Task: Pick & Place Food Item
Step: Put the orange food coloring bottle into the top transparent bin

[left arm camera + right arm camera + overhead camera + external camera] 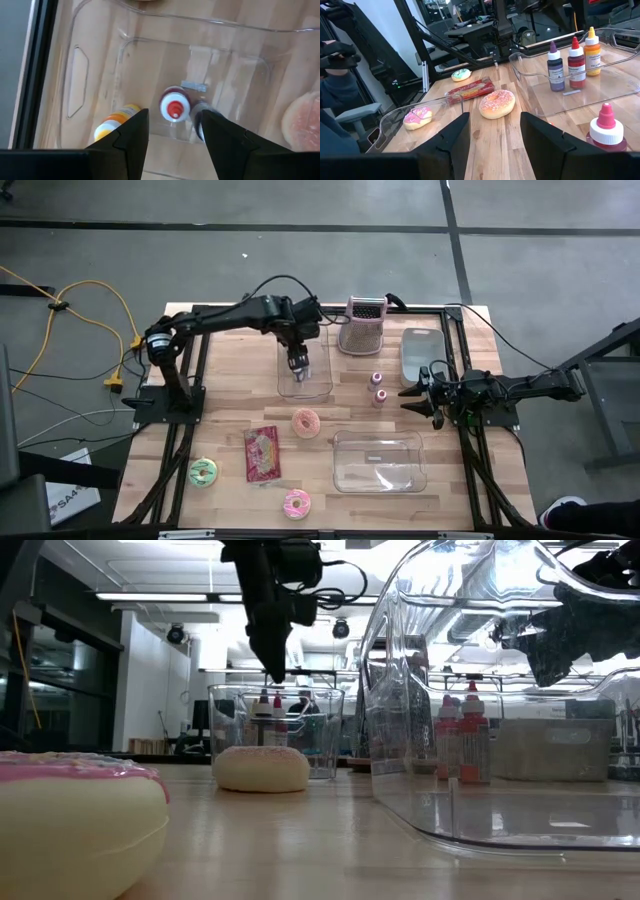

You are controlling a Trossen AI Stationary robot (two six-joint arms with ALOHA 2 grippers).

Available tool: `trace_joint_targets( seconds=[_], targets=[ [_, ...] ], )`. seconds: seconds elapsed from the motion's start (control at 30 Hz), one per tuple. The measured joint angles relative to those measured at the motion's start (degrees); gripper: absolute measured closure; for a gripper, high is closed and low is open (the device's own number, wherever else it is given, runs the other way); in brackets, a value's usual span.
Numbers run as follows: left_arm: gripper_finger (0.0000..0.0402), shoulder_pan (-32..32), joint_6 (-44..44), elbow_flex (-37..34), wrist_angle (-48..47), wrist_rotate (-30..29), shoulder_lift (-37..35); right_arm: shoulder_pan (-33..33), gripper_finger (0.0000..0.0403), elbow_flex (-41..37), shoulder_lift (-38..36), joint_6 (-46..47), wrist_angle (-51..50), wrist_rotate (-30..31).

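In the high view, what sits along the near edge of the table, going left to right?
Green donut → red snack packet → pink donut → empty clear tray.

Bright, even ceiling light falls on my table [230, 430], with soft, short shadows. At table height, ceiling strip lights [160, 602] glare and streak across the clear container wall [420, 690]; the nearest pink donut [70, 810] is blurred, out of focus.
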Motion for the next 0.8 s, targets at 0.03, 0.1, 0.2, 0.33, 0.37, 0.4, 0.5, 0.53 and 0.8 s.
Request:
trace_joint_targets(
  seconds=[0.03,0.1,0.2,0.33,0.37,0.4,0.5,0.53,0.8],
  targets=[
    [0.0228,-0.50,0.21,0.00,-0.22,0.12,-0.21,-0.01,0.0241,0.01,-0.01,0.00,0.02,0.00],
    [0.0228,-1.76,0.59,0.00,-0.71,1.18,-1.00,0.01,0.0241,0.01,0.01,0.00,0.00,0.00],
    [0.0228,-4.41,-0.30,0.03,-2.79,1.75,-2.36,0.00,0.0241,0.01,0.01,0.00,-0.02,0.00],
    [0.0228,-8.82,-3.11,0.05,-5.64,-0.24,-4.15,-0.01,0.0241,0.01,-0.01,0.00,0.00,0.00],
    [0.0228,-9.96,-4.15,0.05,-6.22,-1.15,-4.65,-0.01,0.0241,0.01,-0.01,0.00,0.00,0.00],
    [0.0228,-11.15,-5.32,0.05,-7.06,-1.90,-5.04,0.01,0.0241,0.00,0.01,0.00,0.00,0.00],
    [0.0228,-14.72,-9.44,0.05,-8.41,-4.72,-6.01,0.01,0.0241,0.00,0.00,0.00,0.00,0.00],
    [0.0228,-15.80,-10.90,0.05,-8.81,-5.59,-6.18,0.01,0.0241,0.01,0.01,0.00,0.00,0.00],
    [0.0228,-21.80,-18.65,0.05,-10.67,-7.42,-6.75,0.01,0.0241,0.01,0.01,0.00,0.00,0.00]
  ],
)
